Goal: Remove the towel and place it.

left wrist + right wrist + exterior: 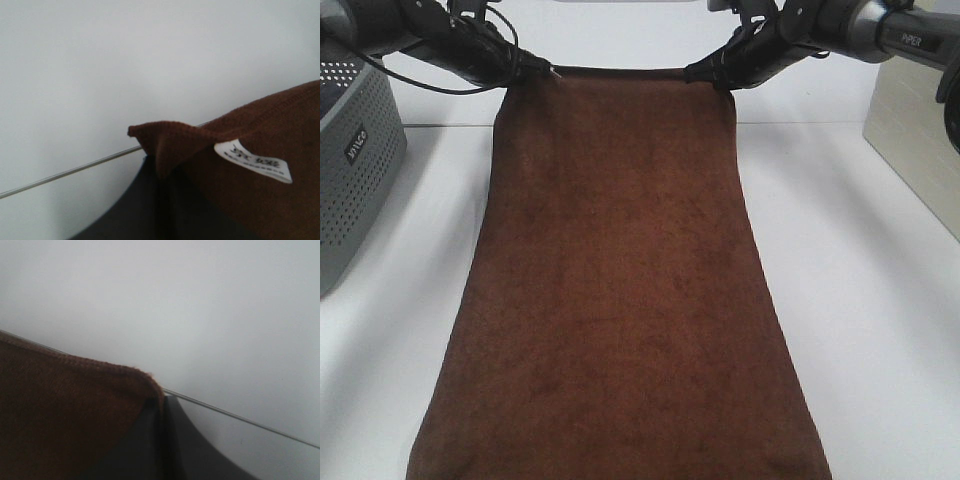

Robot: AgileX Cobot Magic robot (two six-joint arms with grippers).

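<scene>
The dark brown towel hangs stretched between my two grippers and drapes down toward the camera over the white table. My left gripper is shut on its upper left corner, beside a small white tag. That pinched corner of the towel sits between the dark fingers. At the upper right corner my right gripper is shut on the towel's edge, which disappears between its black fingers.
A grey perforated box stands at the left edge of the table. A beige box stands at the right. The white table shows on both sides of the towel, with more of it behind.
</scene>
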